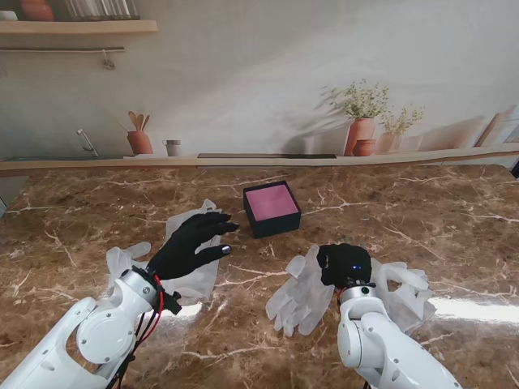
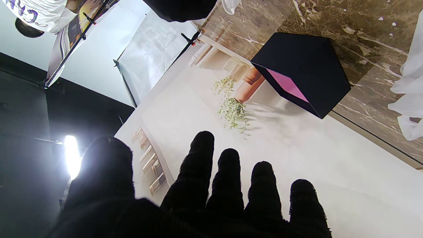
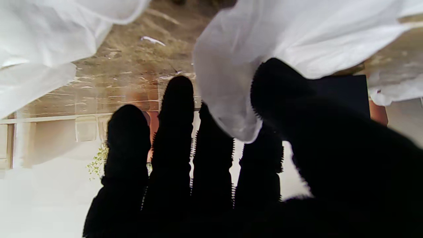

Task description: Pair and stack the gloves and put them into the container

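Clear plastic gloves lie in two groups on the marble table [image 1: 454, 219]. The left group [image 1: 199, 279] lies under and beside my left hand [image 1: 193, 243], which hovers open with its black fingers spread and holds nothing. My right hand [image 1: 345, 263] is curled down between one glove [image 1: 298, 296] and another [image 1: 405, 285]. In the right wrist view a fold of glove [image 3: 231, 82] sits between the thumb [image 3: 281, 86] and the fingers. The container [image 1: 272, 208], a black box with a pink inside, stands beyond both hands and also shows in the left wrist view [image 2: 307, 66].
A backdrop wall with printed shelves and potted plants [image 1: 361, 121] rises at the table's far edge. One more glove edge [image 2: 408, 96] shows beside the box in the left wrist view. Bare marble lies to the far right.
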